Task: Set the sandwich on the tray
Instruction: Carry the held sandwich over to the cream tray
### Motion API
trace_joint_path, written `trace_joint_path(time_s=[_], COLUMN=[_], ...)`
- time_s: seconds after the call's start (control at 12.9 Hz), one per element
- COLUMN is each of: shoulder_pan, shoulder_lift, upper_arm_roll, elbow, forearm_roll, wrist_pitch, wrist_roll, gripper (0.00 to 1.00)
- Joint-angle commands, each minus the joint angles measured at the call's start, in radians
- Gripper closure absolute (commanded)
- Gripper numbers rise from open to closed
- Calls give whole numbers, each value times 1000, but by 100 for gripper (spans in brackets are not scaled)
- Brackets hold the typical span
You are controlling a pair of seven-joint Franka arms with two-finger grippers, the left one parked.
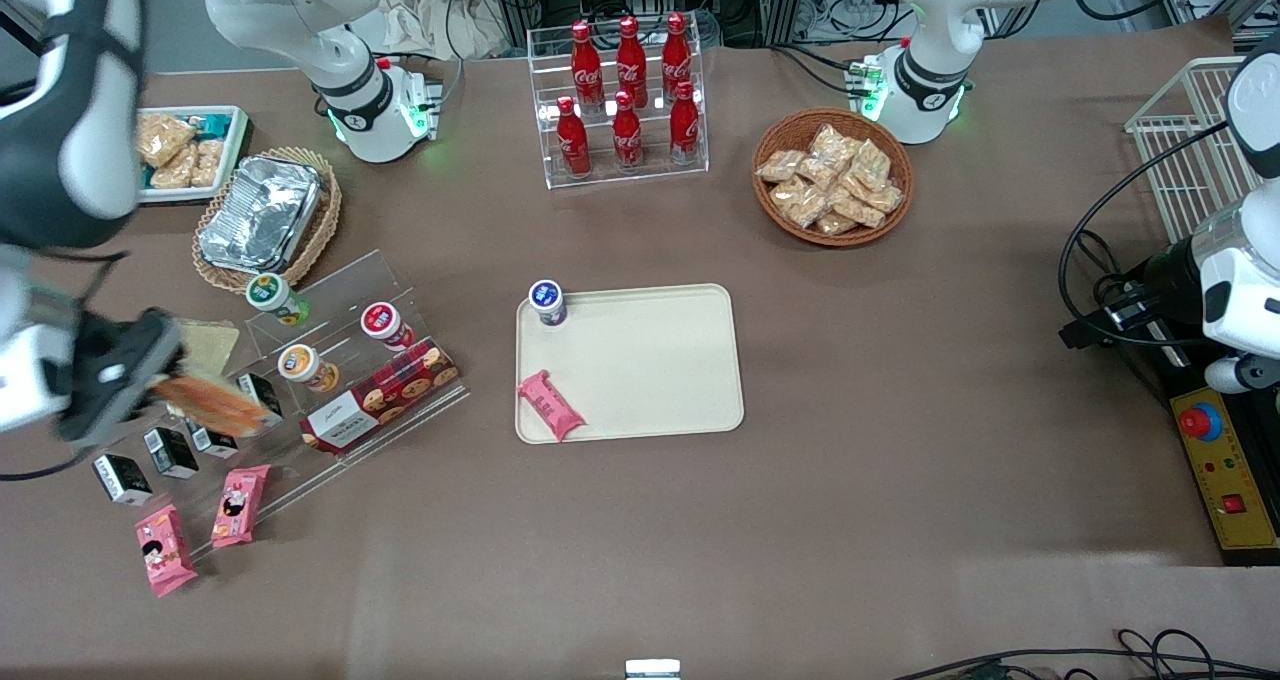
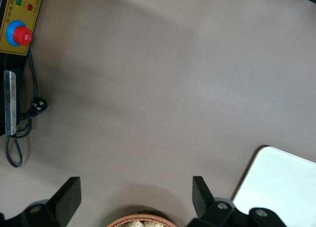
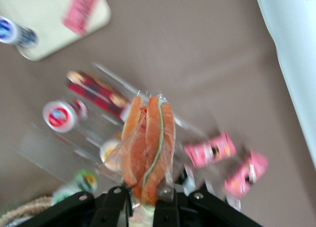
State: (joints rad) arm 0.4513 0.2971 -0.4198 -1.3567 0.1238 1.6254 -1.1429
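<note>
My gripper (image 1: pixel 160 385) hangs above the clear stepped shelf at the working arm's end of the table, shut on the sandwich (image 1: pixel 212 405). The sandwich (image 3: pixel 148 143) is a clear-wrapped wedge with orange-red filling, sticking out from between my fingers (image 3: pixel 165 195) and lifted off the shelf. The cream-beige tray (image 1: pixel 650 370) lies flat mid-table, well away toward the parked arm's end from my gripper. On the tray stand a small blue-lidded cup (image 1: pixel 547 303) and a pink snack packet (image 1: pixel 550 406).
A clear stepped shelf (image 1: pixel 380 290) under my gripper holds small cups, a red cookie box (image 1: pixel 380 395), black cartons and a paler sandwich (image 1: pixel 212 345). Pink packets (image 1: pixel 165 550) lie nearer the camera. A foil container in a basket (image 1: pixel 265 215), a cola bottle rack (image 1: pixel 625 100) and a snack basket (image 1: pixel 832 175) stand farther off.
</note>
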Motion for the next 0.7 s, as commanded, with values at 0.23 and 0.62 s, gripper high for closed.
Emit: trace_joint_path(time_s=[0.23, 0.62], shoulder_pan=[301, 414], shoulder_lift=[74, 269], upper_arm_roll=[6, 73], elbow=[-9, -7], forearm_roll=[27, 56], wrist_pitch=[83, 411], wrist_roll=[170, 193], gripper=[100, 100])
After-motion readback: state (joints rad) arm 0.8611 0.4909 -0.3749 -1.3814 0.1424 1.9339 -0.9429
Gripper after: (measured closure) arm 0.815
